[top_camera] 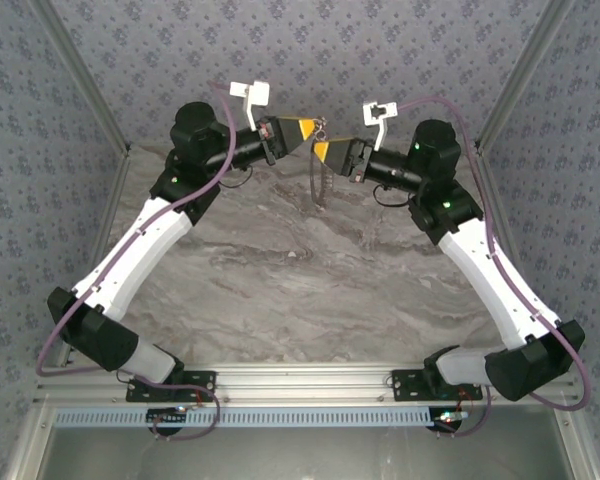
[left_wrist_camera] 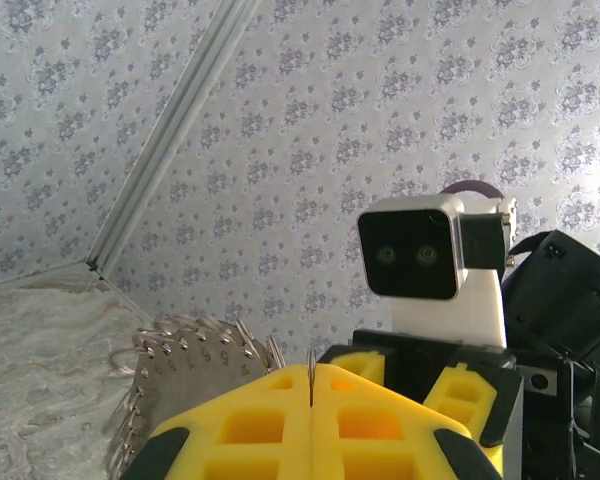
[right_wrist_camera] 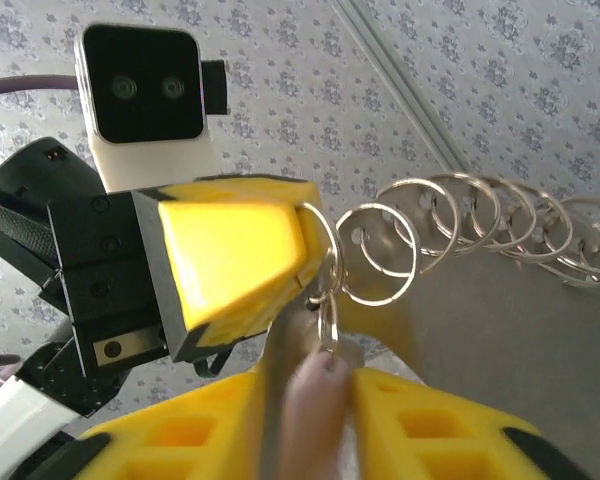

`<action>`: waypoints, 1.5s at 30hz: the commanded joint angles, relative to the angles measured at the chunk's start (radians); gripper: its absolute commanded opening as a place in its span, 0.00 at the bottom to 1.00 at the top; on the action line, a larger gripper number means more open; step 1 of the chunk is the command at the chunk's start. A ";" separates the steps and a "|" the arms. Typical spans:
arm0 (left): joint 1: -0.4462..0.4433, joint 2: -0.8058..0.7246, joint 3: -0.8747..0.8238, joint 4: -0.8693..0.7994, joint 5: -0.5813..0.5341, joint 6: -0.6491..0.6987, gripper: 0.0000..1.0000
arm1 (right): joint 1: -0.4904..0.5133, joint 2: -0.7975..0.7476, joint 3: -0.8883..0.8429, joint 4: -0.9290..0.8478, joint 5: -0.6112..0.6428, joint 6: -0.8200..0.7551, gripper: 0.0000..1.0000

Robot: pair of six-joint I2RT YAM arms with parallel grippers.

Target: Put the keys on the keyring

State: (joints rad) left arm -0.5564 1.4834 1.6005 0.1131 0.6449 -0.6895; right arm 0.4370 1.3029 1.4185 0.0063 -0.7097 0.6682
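Both arms are raised over the marbled grey counter (top_camera: 280, 290), with the hands meeting tip to tip near the far wall, well above the surface.

Left hand (left_wrist_camera: 311, 375): yellow fingers pressed fully together. A thin metal wire stands upright in the seam between them, so it is clamped on the keyring (left_wrist_camera: 180, 355). In the left wrist view the hoop's fringe of small silvery rings fans out to the left of and just behind the fingers. In the right wrist view the same fringe runs off to the right as a row of overlapping loops. From above, the keyring hangs down from the pinch point, clear of the counter.

Right hand (right_wrist_camera: 312, 382): yellow fingers stand slightly apart. The key (right_wrist_camera: 315, 420), with its lilac head blurred by closeness, sits in the gap between them. A grey strip shows along its left side. I cannot tell whether the pads pinch the key or only flank it.

A small split ring (right_wrist_camera: 327, 325) sits at the top of the key, right at the left hand's fingertip and touching or overlapping the first loop of the fringe. Whether it is threaded through is unclear.

The right arm's white wrist camera (left_wrist_camera: 412, 258) faces the left one from just beside it.
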 commanded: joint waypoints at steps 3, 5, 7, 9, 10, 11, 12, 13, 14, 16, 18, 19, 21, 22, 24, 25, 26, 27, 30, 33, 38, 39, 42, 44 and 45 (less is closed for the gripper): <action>0.005 -0.041 0.003 0.059 -0.016 0.019 0.00 | 0.005 -0.020 0.034 -0.030 0.019 -0.030 0.04; 0.004 -0.039 0.003 0.058 -0.016 0.021 0.00 | 0.008 -0.019 0.036 -0.034 0.024 -0.031 0.00; 0.004 -0.038 0.004 0.055 -0.016 0.022 0.00 | 0.011 -0.019 0.040 -0.045 0.031 -0.030 0.00; 0.003 -0.036 0.004 0.055 -0.017 0.024 0.00 | 0.014 -0.017 0.047 -0.055 0.040 -0.030 0.00; 0.003 -0.036 0.005 0.054 -0.018 0.025 0.00 | 0.016 -0.018 0.055 -0.066 0.048 -0.063 0.00; 0.004 -0.034 0.006 0.054 -0.021 0.024 0.00 | 0.021 -0.016 0.061 -0.075 0.056 -0.074 0.00; 0.003 -0.035 0.006 0.054 -0.023 0.025 0.00 | 0.026 -0.017 0.073 -0.093 0.069 -0.088 0.00; 0.004 -0.033 0.006 0.052 -0.026 0.026 0.00 | 0.034 -0.014 0.086 -0.116 0.089 -0.105 0.00; 0.004 -0.034 0.007 0.050 -0.028 0.026 0.00 | 0.042 -0.015 0.096 -0.139 0.108 -0.122 0.00; 0.003 -0.031 0.007 0.048 -0.030 0.031 0.00 | 0.063 -0.013 0.119 -0.180 0.149 -0.155 0.00; 0.004 -0.031 0.007 0.046 -0.032 0.033 0.00 | 0.080 -0.010 0.140 -0.217 0.189 -0.177 0.00; 0.004 -0.031 0.007 0.046 -0.033 0.034 0.00 | 0.089 -0.007 0.151 -0.230 0.210 -0.188 0.00; 0.003 -0.031 0.006 0.046 -0.033 0.037 0.00 | 0.111 -0.001 0.170 -0.253 0.246 -0.205 0.00; 0.001 -0.032 0.006 0.045 -0.033 0.038 0.00 | 0.122 0.003 0.181 -0.260 0.263 -0.211 0.00; 0.001 -0.029 0.004 0.045 -0.034 0.040 0.00 | 0.146 0.011 0.203 -0.269 0.288 -0.223 0.00; 0.001 -0.030 0.003 0.045 -0.035 0.041 0.00 | 0.159 0.017 0.213 -0.266 0.291 -0.229 0.00; -0.001 -0.030 0.004 0.043 -0.036 0.042 0.00 | 0.173 0.024 0.225 -0.267 0.295 -0.233 0.00; -0.001 -0.030 0.002 0.043 -0.035 0.044 0.00 | 0.183 0.028 0.234 -0.268 0.296 -0.239 0.00; -0.004 -0.029 0.001 0.042 -0.037 0.046 0.00 | 0.212 0.042 0.259 -0.272 0.303 -0.262 0.00; -0.004 -0.028 -0.001 0.042 -0.038 0.046 0.00 | 0.221 0.050 0.265 -0.280 0.312 -0.279 0.00; -0.008 -0.023 0.001 0.045 -0.039 0.041 0.00 | 0.215 0.062 0.255 -0.314 0.266 -0.277 0.00; -0.009 -0.022 0.000 0.049 -0.041 0.036 0.00 | 0.210 0.059 0.248 -0.312 0.258 -0.272 0.00; -0.008 -0.023 -0.006 0.068 -0.048 0.018 0.00 | 0.166 0.025 0.196 -0.266 0.213 -0.223 0.31; -0.007 -0.021 -0.012 0.091 -0.049 0.000 0.00 | 0.113 -0.019 0.133 -0.208 0.170 -0.167 0.44; -0.005 -0.020 -0.013 0.102 -0.047 -0.008 0.00 | 0.086 -0.042 0.102 -0.178 0.151 -0.138 0.46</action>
State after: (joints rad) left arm -0.5579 1.4681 1.5902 0.1326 0.6079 -0.6739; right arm 0.5823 1.3239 1.5761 -0.2607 -0.4641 0.4629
